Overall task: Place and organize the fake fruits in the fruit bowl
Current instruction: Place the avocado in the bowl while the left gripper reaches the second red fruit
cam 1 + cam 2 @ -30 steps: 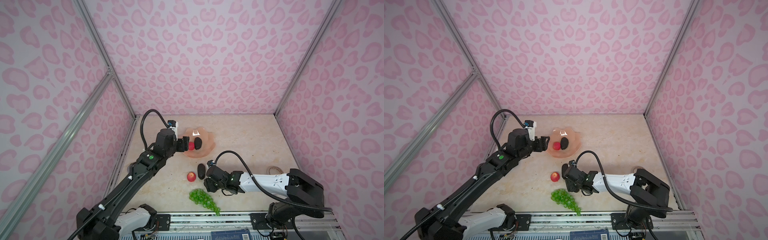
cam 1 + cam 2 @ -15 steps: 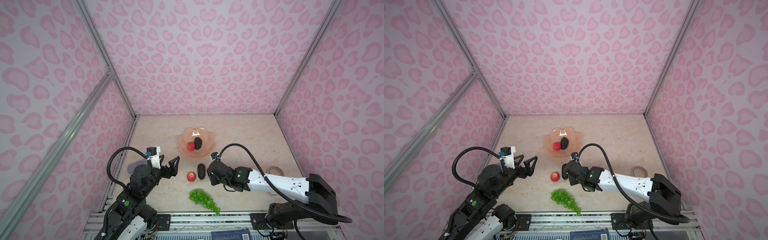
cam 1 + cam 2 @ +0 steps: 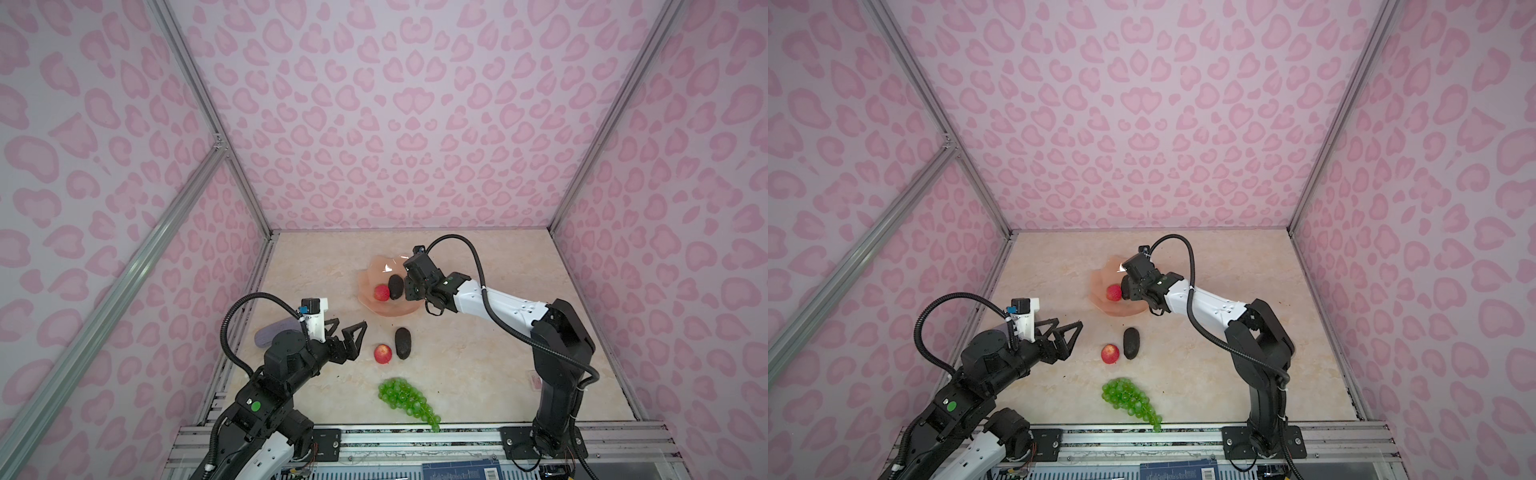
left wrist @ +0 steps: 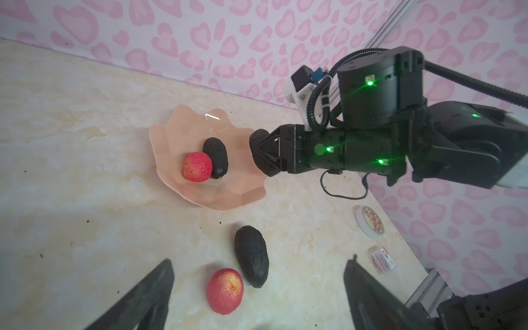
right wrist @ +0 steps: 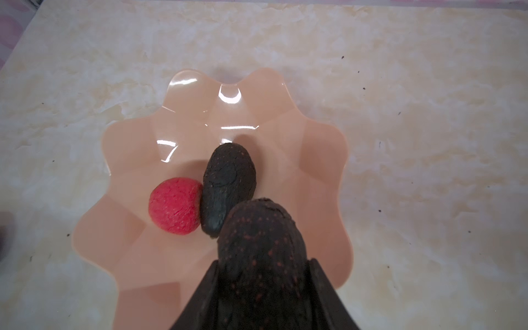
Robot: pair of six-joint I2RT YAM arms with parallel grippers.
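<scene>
The held avocado (image 5: 260, 234) is clamped in the right pincer (image 5: 264, 261) above the fruit bowl (image 5: 323, 160); beyond its tips the bowl avocado (image 5: 228, 183) and bowl red fruit (image 5: 174, 205) lie touching. The left pincer (image 3: 351, 324) is spread wide and empty, with the table avocado (image 3: 403, 343) ahead of it.

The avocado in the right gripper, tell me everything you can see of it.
The avocado is a blackish oval with rough, pebbled skin flecked with reddish dots, matte like foam or plastic. The right gripper is shut on its rear half, a finger on each side, leaving the rounded front end sticking out. It hangs over the bowl, pointing towards a second avocado lying there; the left wrist view shows a gap between them. Only the fingers seem to touch it.
</scene>
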